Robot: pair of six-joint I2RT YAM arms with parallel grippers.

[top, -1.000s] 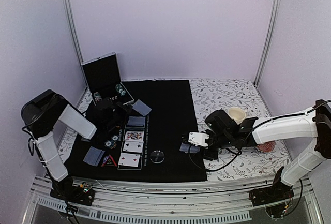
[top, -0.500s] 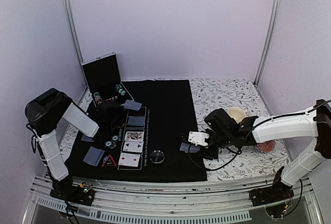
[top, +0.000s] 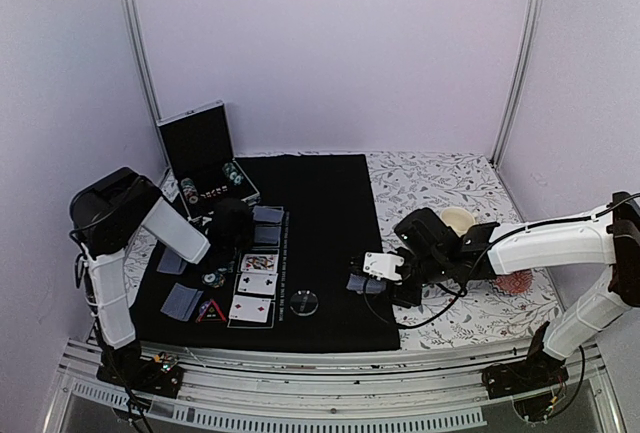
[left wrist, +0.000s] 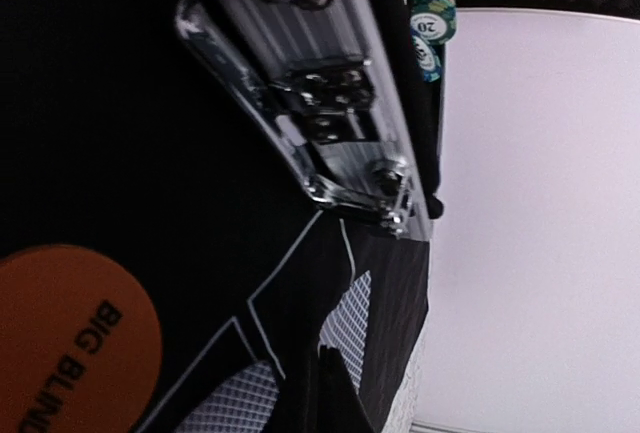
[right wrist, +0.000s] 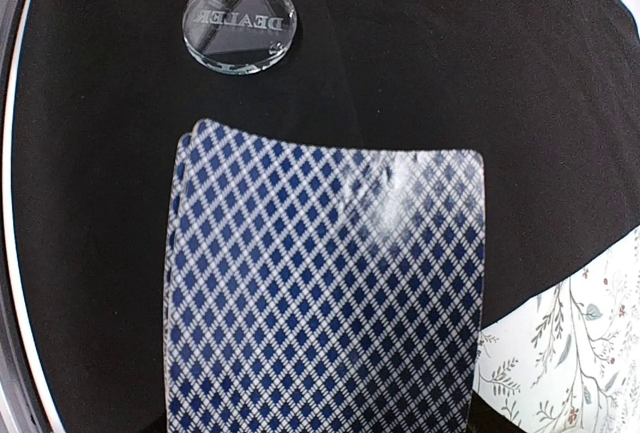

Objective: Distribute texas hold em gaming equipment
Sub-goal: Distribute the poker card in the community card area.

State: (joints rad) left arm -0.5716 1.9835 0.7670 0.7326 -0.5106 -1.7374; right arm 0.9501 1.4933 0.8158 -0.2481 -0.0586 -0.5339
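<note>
Over the last second we are seeing the left arm swing its elbow up and toward the middle, carrying the left gripper [top: 232, 223] from the left part of the black mat [top: 320, 203] to a spot just in front of the aluminium case [top: 195, 143]. The face-down card [top: 268, 215], which was lying askew a second ago, is now lying squarer, just beyond a second face-down card [top: 262, 236]. We are reading that as one more card dealt on the far side, with more of the deal still to come.

The left gripper's jaws are pressed together and we are seeing nothing between them. Its wrist camera is looking low across the mat, taking in the orange BIG BLIND disc [left wrist: 70, 343] and the case's latch.

The right arm is not moving. It is reaching leftward from its base, forearm low over the mat's right edge, and the right gripper [top: 368, 281] is holding the deck of cards [right wrist: 320, 293] half-open around it, backs up. The clear DEALER button [right wrist: 240, 31] is lying on the mat just left of the deck.

The face-up cards [top: 257, 283], poker chips [top: 215, 276] and red triangle marker [top: 210, 311] are sitting near the left front of the mat.
</note>
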